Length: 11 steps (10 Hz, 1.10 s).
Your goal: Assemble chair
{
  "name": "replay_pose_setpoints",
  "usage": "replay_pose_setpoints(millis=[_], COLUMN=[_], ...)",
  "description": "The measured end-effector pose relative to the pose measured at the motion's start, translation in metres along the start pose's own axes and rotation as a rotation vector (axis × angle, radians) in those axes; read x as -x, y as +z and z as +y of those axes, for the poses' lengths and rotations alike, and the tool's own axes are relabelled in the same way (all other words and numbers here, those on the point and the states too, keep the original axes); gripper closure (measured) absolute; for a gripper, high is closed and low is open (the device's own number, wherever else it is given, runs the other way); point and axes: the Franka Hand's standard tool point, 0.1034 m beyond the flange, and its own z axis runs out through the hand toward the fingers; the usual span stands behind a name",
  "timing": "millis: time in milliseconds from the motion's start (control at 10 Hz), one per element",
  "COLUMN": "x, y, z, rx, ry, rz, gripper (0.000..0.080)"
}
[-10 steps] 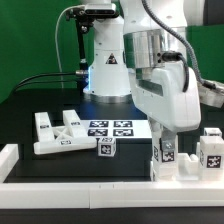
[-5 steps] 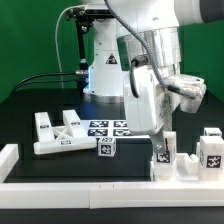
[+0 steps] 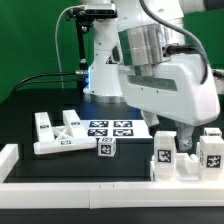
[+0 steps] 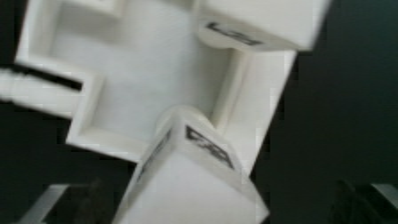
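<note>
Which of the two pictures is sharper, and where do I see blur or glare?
Exterior view: mostly sharp, evenly lit; the white notched panel looks bright against the dark table. Wrist view: soft and blurred; the tag on the near chair piece is unreadable.

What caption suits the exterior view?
Gripper over tagged pieces at the exterior view's right; panel and cube at its left.

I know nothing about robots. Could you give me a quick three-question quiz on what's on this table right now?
1. True or false: the small tagged cube touches the notched white panel.
2. Over which side of the exterior view does the gripper hang? A) left B) right
3. Fill in: the marker board shows ___ tags.
Key: 1 false, they stand apart; 2 B; 3 four.
</note>
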Motion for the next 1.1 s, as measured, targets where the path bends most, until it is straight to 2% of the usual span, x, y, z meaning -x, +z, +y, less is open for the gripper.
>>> replay_pose_setpoints(millis=[300, 400, 500, 600, 800, 900, 1000, 1100], x=[-0.0014, -0.001, 0.0009, 0.0, -0.0004, -0.0002, -0.0017, -0.004], y=[0.0, 0.0016, 0.0047, 0.0046, 0.0048, 0.0049, 0.0048, 0.0041], z=[0.0009, 0.0021, 0.0026, 0.003, 0.0033, 0.0033, 0.0043, 0.0047], rx=[0.009, 0.05, 0.076, 0.073, 0.073, 0.072, 0.068, 0.056], ry=[-0.258, -0.465, -0.613, -0.6, -0.567, -0.54, -0.412, -0.238], rz=[0.007, 0.029, 0.041, 0.039, 0.041, 0.041, 0.044, 0.044], gripper=[0.0151, 0.0151, 0.0151, 0.0151, 0.0415, 0.0415, 0.0511, 0.0511])
